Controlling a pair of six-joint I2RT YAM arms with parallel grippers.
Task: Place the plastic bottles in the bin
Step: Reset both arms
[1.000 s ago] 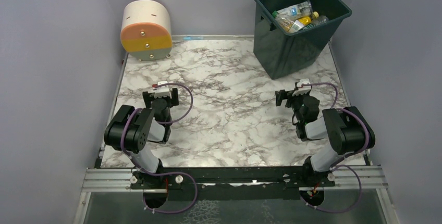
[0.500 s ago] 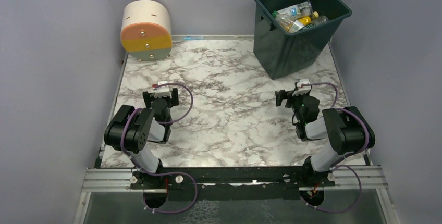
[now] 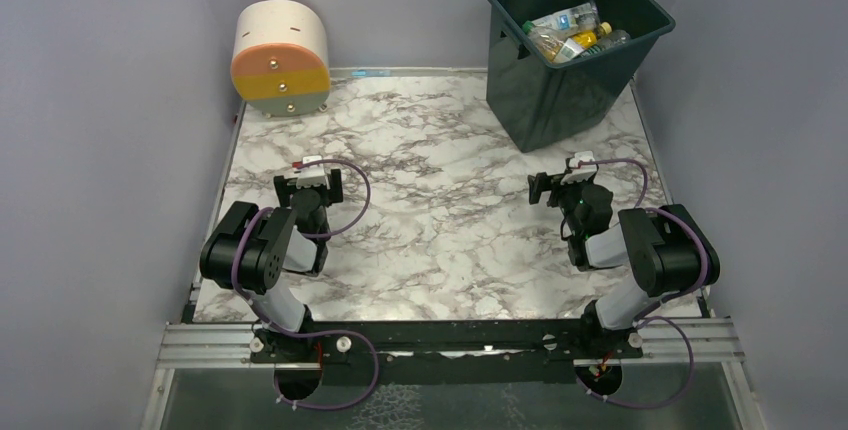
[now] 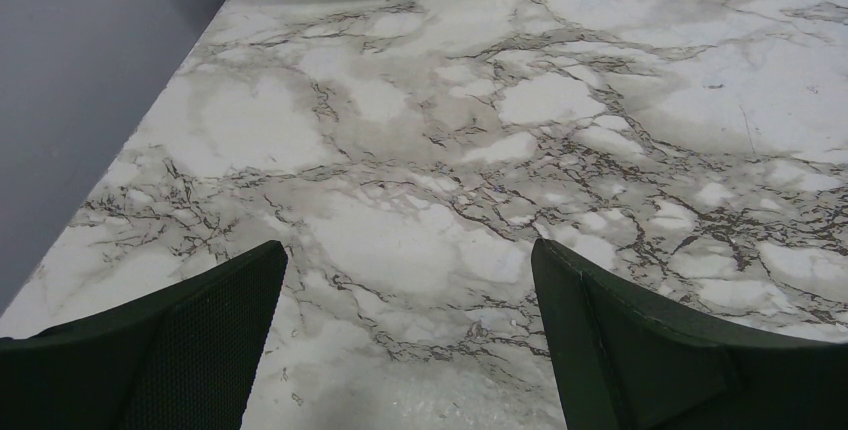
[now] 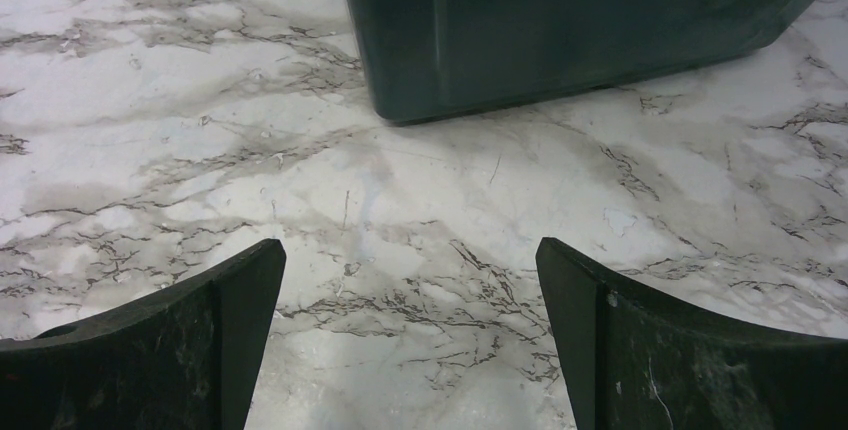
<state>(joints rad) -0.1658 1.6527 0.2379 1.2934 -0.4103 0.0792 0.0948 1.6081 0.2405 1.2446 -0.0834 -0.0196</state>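
— Where are the bottles?

— The small clear plastic bottles (image 3: pixel 572 32) lie heaped inside the large dark teal-green square plastic bin (image 3: pixel 560 100). It stands at the upper right of the overhead frame, on the far edge of the white marble-patterned worktop (image 3: pixel 440 220).

— And the hands?

— The left hand (image 4: pixel 408 255), left of centre, has its fingers spread wide over the marble and grips nothing. The right hand (image 5: pixel 410 250) is just as wide and empty. It faces the bin's base, near it but apart.

— Anything else?

— A round cream, orange and yellow drum (image 3: pixel 281 57) sits in the upper left corner.
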